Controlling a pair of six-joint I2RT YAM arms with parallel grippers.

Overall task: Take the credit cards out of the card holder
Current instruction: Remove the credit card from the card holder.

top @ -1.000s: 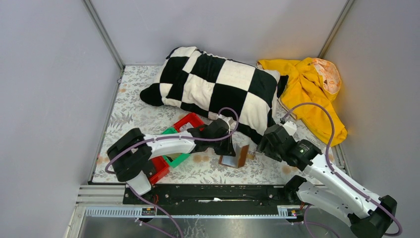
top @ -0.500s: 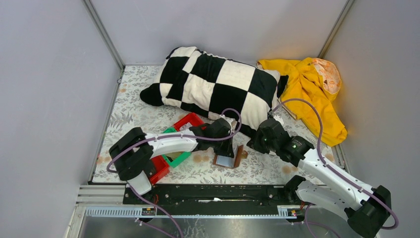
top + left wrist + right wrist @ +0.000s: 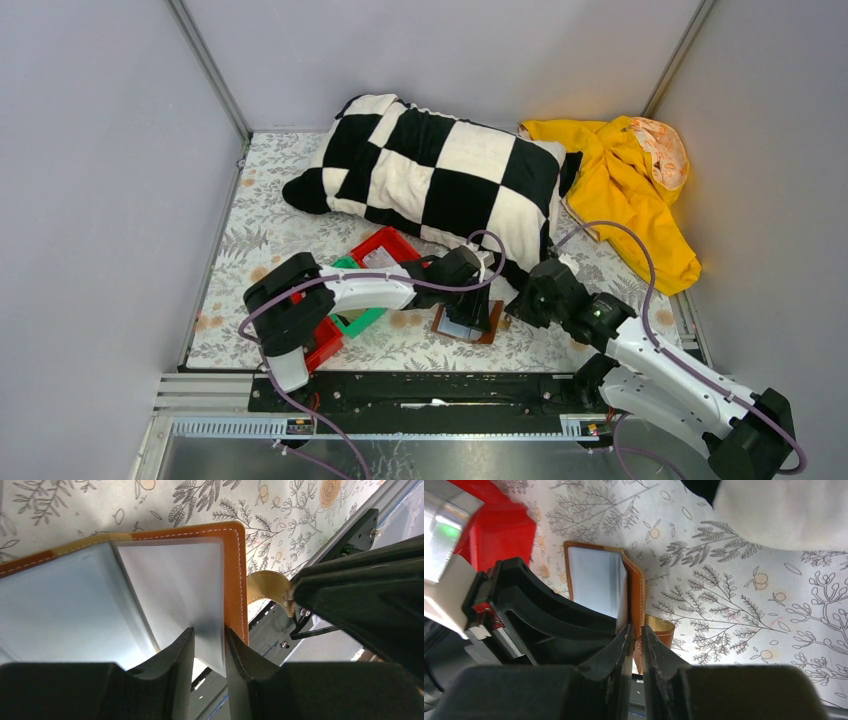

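I get even, bright overhead light in the top view, sharp throughout, with soft shadows under the checkered pillow (image 3: 430, 170). On the left wrist, the card holder (image 3: 165, 585) glares pale blue-white; the left end effector (image 3: 208, 640) is dark and soft-edged. The right end effector (image 3: 636, 635) blurs too.

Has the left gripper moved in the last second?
Yes. The left gripper has shifted right, farther from the red bin, and now is opening around a leaf of the card holder.
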